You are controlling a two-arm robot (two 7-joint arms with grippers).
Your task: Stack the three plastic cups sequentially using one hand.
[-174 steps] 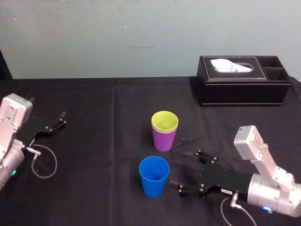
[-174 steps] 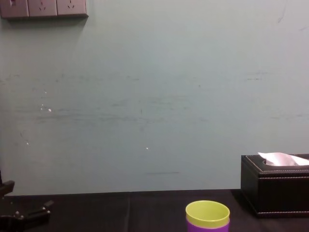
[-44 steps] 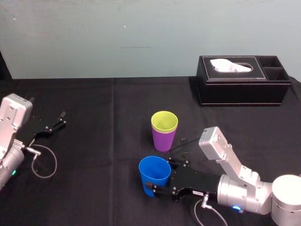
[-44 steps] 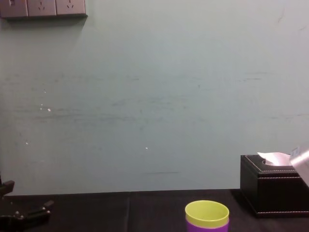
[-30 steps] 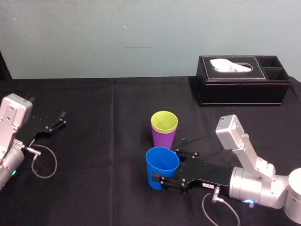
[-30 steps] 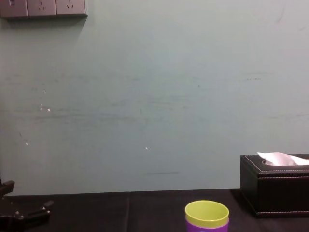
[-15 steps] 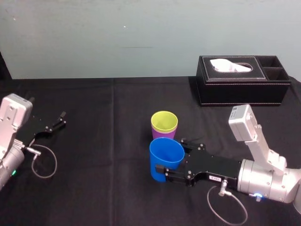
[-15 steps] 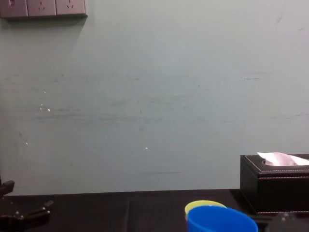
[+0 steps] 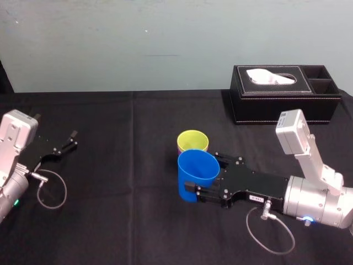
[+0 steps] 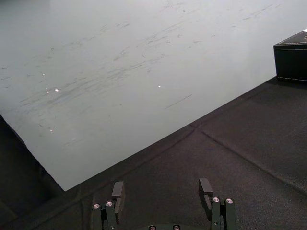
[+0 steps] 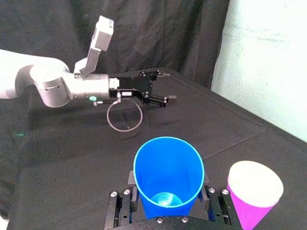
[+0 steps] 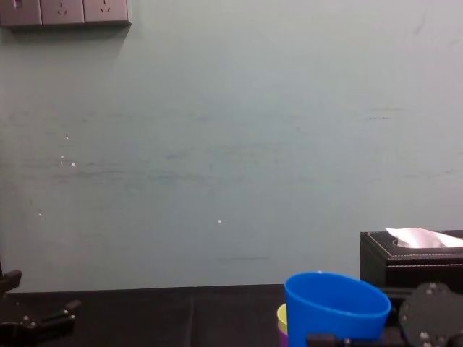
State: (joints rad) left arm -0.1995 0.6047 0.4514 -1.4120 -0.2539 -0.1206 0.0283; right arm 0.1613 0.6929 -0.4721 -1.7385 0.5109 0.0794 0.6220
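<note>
My right gripper (image 9: 203, 176) is shut on the blue cup (image 9: 197, 175), one finger on each side, and holds it upright above the table. In the right wrist view the blue cup (image 11: 168, 175) sits between the fingers (image 11: 125, 203). Just behind it the yellow-green cup (image 9: 192, 140) is nested in the purple cup (image 11: 249, 208), whose body the blue cup mostly hides in the head view. The chest view shows the blue cup (image 12: 336, 303) in front of a sliver of the yellow-green cup (image 12: 281, 315). My left gripper (image 9: 70, 141) rests open at the far left of the table.
A black tissue box (image 9: 284, 94) with side compartments stands at the back right, also seen in the chest view (image 12: 412, 278). A loose cable (image 9: 52, 190) loops beside the left arm. Black cloth covers the table, and a pale wall rises behind it.
The right gripper has lifted the blue cup and carried it away from me, close to the near side of the nested yellow-green and purple cups. The left arm has not moved.
</note>
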